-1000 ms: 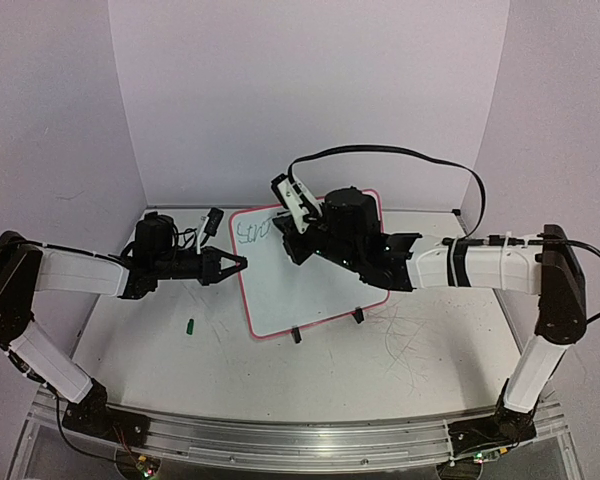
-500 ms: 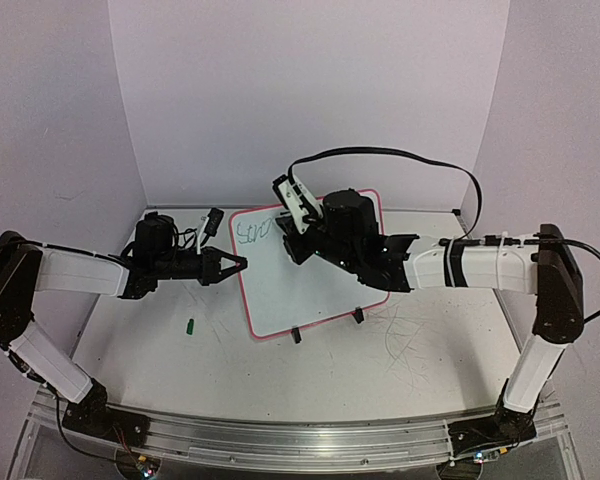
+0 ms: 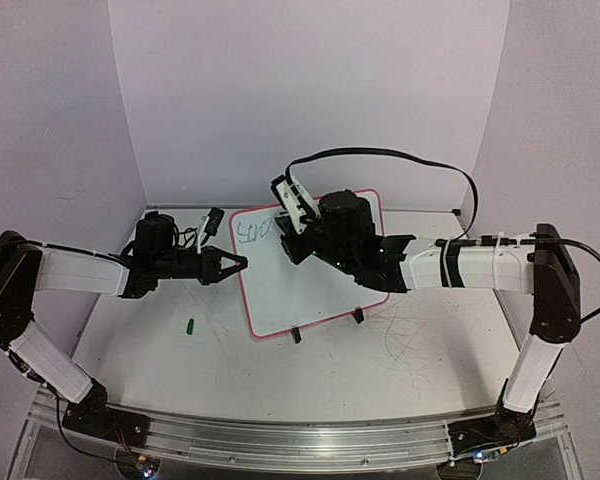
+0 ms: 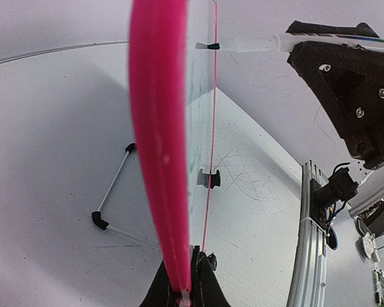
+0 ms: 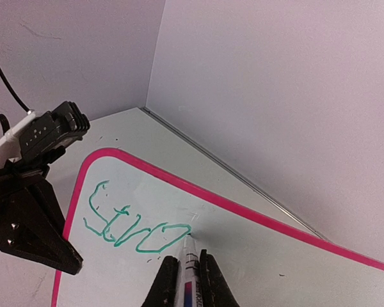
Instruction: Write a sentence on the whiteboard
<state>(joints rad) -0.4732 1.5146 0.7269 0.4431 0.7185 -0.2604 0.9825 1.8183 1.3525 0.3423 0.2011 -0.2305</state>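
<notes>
The whiteboard [image 3: 310, 295] stands tilted on the bench [image 3: 410, 370], with the left fingers [image 4: 208, 291] clenched on its rim. The right fingers [image 5: 168, 284] grasp a marker [image 5: 190, 252], tip on the board. Pressing too hard could slip that rim hold and skew the sentence [image 5: 131, 227]. The right wrist view shows its 4 green letters; the top view hides the tip.
</notes>
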